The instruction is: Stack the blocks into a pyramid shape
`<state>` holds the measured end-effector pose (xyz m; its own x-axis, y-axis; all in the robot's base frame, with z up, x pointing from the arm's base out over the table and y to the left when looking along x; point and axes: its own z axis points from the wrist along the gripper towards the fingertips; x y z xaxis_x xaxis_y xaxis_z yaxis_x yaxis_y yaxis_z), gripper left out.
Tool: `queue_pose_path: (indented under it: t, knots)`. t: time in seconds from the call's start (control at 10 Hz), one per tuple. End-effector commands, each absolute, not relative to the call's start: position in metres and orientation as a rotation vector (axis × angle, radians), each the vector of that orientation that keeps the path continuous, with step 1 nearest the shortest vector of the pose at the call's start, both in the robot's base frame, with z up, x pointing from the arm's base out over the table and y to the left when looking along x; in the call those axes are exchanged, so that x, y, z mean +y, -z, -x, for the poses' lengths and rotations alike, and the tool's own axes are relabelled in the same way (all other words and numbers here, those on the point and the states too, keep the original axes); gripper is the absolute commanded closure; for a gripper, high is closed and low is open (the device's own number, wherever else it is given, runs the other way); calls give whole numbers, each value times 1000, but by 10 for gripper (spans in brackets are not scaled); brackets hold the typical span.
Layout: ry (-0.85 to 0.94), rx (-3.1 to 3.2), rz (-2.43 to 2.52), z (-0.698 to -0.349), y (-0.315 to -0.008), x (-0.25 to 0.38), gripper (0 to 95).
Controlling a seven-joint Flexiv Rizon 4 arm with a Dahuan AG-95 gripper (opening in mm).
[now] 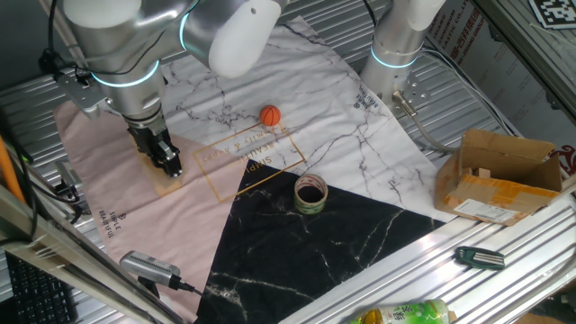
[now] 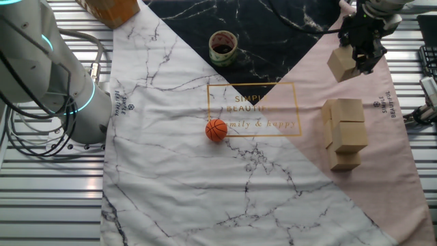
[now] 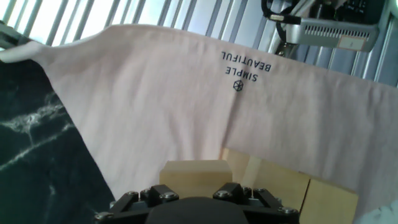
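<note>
The gripper is clamped on one block, holding it clear of the cloth above the pink part, near the cloth's right edge in the other fixed view. In the hand view that block sits tight between the fingers, with the tops of other blocks to its right.

The remaining blocks form a tight stack on the pink area, faces touching, close to the right hem. How many there are cannot be counted, since some hide others. The held block is apart from the stack, farther from the camera in that view.

Open room lies to the left of the stack: the gold-printed frame, then a ball on the white marble part, well apart from the blocks. A tape roll stands on the black part, also well away. In one fixed view the arm covers the stack; a box sits off the cloth on the metal table at far right, and a bottle lies at the near edge.
</note>
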<state>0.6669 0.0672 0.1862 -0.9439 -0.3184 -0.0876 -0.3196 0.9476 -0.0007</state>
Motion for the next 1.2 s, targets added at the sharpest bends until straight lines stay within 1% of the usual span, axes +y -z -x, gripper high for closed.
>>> queue_pose_path:
  t: [0.1,0.6,0.8,0.9,1.2]
  knots:
    - [-22,3022,498,-666,-187,67,950]
    - [-5,3032,508,-666,-187,67,950]
    - [16,3048,410,-666,-187,67,950]
    - [66,3058,347,-666,-187,67,950]
    - [128,3077,221,-666,-187,67,950]
